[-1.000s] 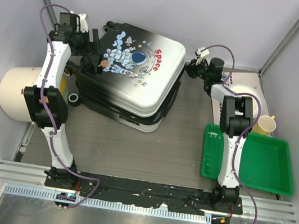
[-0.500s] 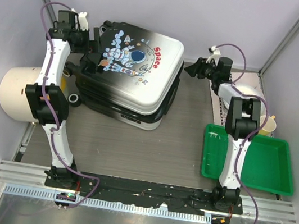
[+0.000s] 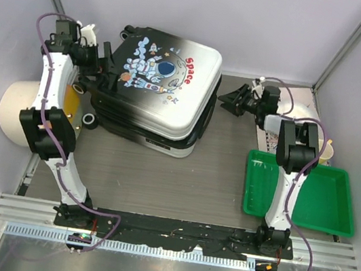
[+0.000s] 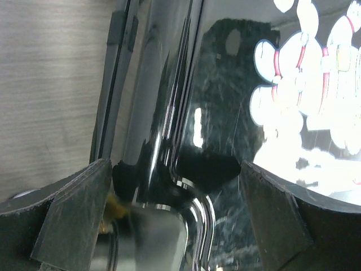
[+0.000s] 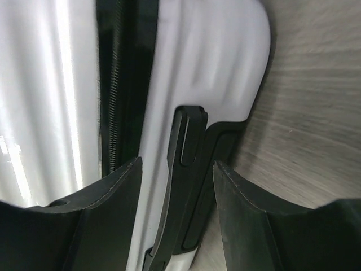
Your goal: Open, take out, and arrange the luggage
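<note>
The luggage lies flat at the back left of the table, astronaut and red "Space" print facing up, black wheels at its left side. My left gripper is at its left edge. In the left wrist view the gripper is open, its fingers on either side of the glossy black shell edge. My right gripper is open just right of the luggage. In the right wrist view the gripper frames the white side and a black moulded strip without touching.
A cream cylindrical bin with an orange lid lies at the left wall. A green tray sits at the front right. A yellow cup and a white dish stand behind the tray. Grey walls close in the table.
My left arm's wrist has swung left while its gripper stays at the luggage's left edge. My right gripper has moved a little toward the front, away from the luggage's back right corner.
</note>
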